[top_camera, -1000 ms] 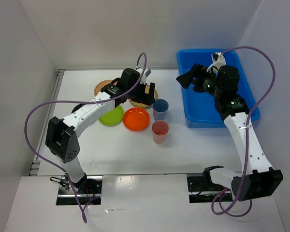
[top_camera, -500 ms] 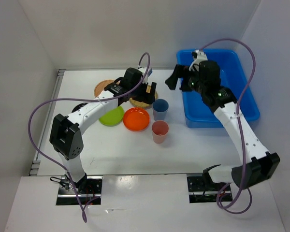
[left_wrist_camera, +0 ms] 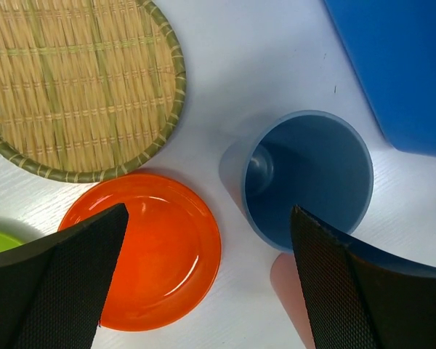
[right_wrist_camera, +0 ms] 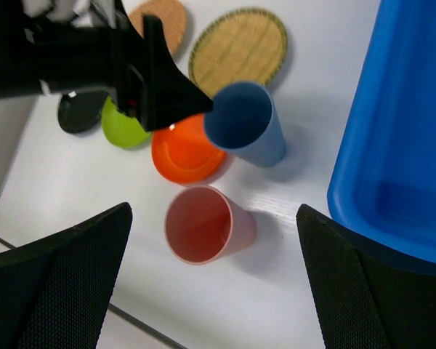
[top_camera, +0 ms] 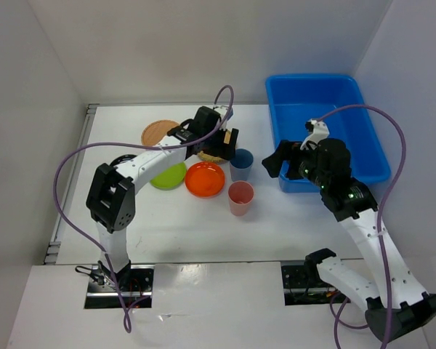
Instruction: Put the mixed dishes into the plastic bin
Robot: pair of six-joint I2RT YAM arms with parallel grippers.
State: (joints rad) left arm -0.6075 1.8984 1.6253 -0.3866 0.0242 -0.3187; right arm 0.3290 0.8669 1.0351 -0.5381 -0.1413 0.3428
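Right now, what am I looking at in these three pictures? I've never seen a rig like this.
Two robot arms are bolted to a white table. The wide picture is from a camera above and behind them. The other two are from a camera on each wrist, the black wedges being that arm's fingers. On the table: an orange plate, a green plate, a black plate, two woven plates, a blue cup, a pink cup, and a blue bin on the right. The left gripper and the right gripper are both open and hold nothing.
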